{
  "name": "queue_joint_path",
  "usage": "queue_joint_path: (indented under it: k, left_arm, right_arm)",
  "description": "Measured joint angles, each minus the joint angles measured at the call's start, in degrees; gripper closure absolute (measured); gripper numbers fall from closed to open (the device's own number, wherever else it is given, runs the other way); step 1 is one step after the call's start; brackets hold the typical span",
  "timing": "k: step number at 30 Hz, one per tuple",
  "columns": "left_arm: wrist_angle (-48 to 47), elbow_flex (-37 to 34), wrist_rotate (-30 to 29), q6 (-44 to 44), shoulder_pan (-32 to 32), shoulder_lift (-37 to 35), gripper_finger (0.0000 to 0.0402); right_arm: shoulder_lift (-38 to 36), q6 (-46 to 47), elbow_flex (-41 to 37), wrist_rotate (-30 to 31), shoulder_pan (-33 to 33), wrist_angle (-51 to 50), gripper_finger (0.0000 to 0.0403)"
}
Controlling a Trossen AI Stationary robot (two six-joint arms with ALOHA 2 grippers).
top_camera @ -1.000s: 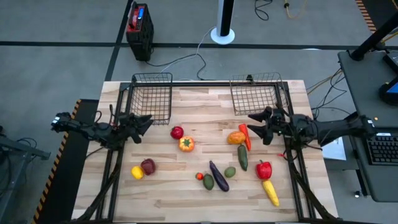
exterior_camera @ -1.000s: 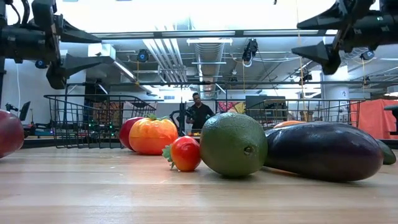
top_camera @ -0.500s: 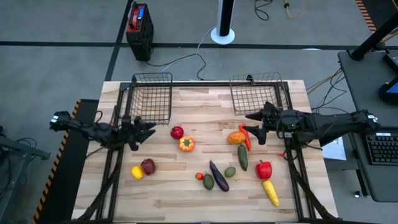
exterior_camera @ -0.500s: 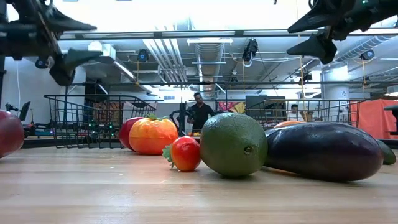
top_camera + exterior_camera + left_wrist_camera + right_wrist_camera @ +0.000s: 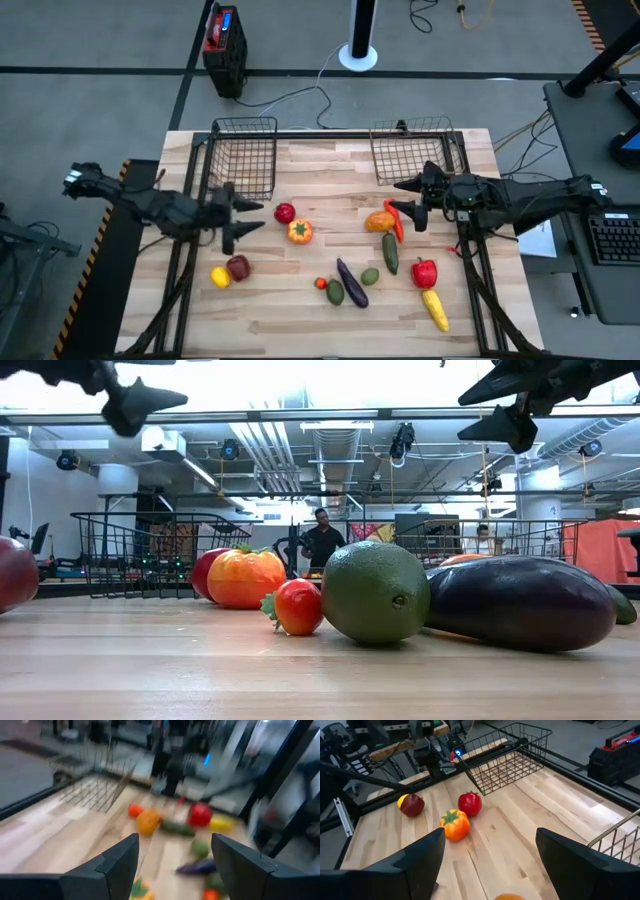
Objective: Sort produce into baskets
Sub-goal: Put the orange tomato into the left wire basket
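Note:
Toy produce lies on the wooden table: a red apple (image 5: 285, 212), an orange-yellow pepper (image 5: 300, 231), a dark red apple (image 5: 238, 267) beside a lemon (image 5: 220, 277), an orange (image 5: 379, 222), a red chilli (image 5: 394, 219), a cucumber (image 5: 390, 252), an eggplant (image 5: 351, 283), a red pepper (image 5: 425, 272) and corn (image 5: 435, 309). Two wire baskets (image 5: 245, 155) (image 5: 413, 150) stand at the far edge. My left gripper (image 5: 245, 218) is open above the table, left of the pepper. My right gripper (image 5: 408, 200) is open above the table by the chilli and orange.
A small tomato (image 5: 321, 283), an avocado (image 5: 335, 292) and a lime (image 5: 370, 276) lie near the eggplant. A black-and-red box (image 5: 224, 45) stands on the floor beyond the table. A person (image 5: 321, 542) stands far off in the room.
My left gripper has moved toward the table's right and slightly near, closer to the orange-yellow pepper, and has risen in the low view. My right gripper has barely moved sideways, over the chilli. No produce has moved.

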Motion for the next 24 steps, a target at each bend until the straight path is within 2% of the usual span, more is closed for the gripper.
queue_joint_path:
  k: [3, 10, 18, 24]
  left_arm:
    - [-8.7, 7.3, 1.7, 0.7, 0.0, 7.9, 0.0169]
    - [-16.1, 17.5, 3.5, 4.5, 0.0, 23.1, 0.0169]
    - [-16.6, 20.5, 2.1, 5.6, 0.0, 33.8, 0.0164]
    - [-14.3, 20.8, -0.7, 5.8, 0.1, 39.5, 0.013]
  right_arm:
    - [0.5, 0.1, 0.0, 0.0, 0.0, 0.0, 0.0099]
    - [3.1, 0.2, -0.1, 0.0, 0.0, 0.0, 0.0099]
    - [5.6, 0.2, -0.1, -0.1, 0.0, 0.1, 0.0099]
    - [7.2, 0.8, -0.2, -1.3, 0.0, 0.1, 0.0099]
